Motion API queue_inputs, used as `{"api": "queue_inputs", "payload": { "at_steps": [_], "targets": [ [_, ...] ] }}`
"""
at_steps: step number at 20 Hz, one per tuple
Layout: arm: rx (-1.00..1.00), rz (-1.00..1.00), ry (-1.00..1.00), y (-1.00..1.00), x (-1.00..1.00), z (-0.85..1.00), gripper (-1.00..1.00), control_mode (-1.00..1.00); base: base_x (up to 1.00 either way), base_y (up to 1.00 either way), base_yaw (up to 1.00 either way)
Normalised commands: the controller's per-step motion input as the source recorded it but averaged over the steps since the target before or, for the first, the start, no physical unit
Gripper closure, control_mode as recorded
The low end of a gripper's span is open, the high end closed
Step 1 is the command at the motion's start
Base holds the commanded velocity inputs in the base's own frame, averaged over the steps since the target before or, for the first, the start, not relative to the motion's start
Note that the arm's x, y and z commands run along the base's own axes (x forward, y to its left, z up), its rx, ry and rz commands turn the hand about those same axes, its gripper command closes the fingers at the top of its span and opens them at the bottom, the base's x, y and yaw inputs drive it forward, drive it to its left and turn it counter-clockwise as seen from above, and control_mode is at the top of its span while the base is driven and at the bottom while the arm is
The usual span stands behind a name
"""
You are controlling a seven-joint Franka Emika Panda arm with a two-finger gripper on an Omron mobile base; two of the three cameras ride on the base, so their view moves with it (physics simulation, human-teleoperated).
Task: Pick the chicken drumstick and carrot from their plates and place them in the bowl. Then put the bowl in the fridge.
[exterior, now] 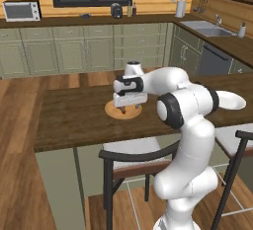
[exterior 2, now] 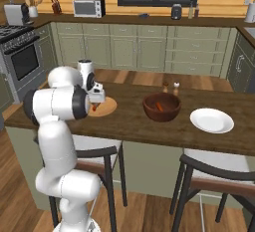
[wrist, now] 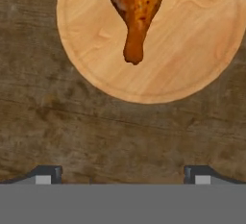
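Observation:
The chicken drumstick [wrist: 137, 6] lies on a light-tan wooden plate [wrist: 192, 40], its bone end pointing toward my fingers. My gripper [wrist: 123, 172] hangs open just above the counter at the plate's near edge, with nothing between its fingers. From the base, the gripper [exterior: 124, 105] hovers over the same plate [exterior: 111, 110] on the dark wooden island. The dark reddish-brown bowl [exterior 2: 162, 107] stands to the right of that plate [exterior 2: 107, 107], and the orange carrot [exterior 2: 159, 106] lies inside it. Further right sits an empty white plate [exterior 2: 211, 120].
Two small shakers [exterior 2: 170, 86] stand behind the bowl. Dark-framed stools [exterior 2: 94, 156] [exterior 2: 214, 176] are tucked under the island's near edge. Sage-green cabinets, a stove [exterior 2: 20, 52] and a sink [exterior: 207, 28] line the far walls.

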Motion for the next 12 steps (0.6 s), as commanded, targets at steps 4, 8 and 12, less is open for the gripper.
{"api": "queue_inputs", "payload": {
  "at_steps": [4,8,12],
  "targets": [
    [0.00,0.00,0.00,0.00,0.51,-0.35,-1.00,-1.00,0.00,0.00,0.00],
    [0.00,0.00,0.00,0.00,0.56,-0.32,-1.00,-1.00,0.00,0.00,0.00],
    [0.00,0.00,0.00,0.05,0.61,-0.27,-1.00,-1.00,0.00,0.00,0.00]
  ]
}}
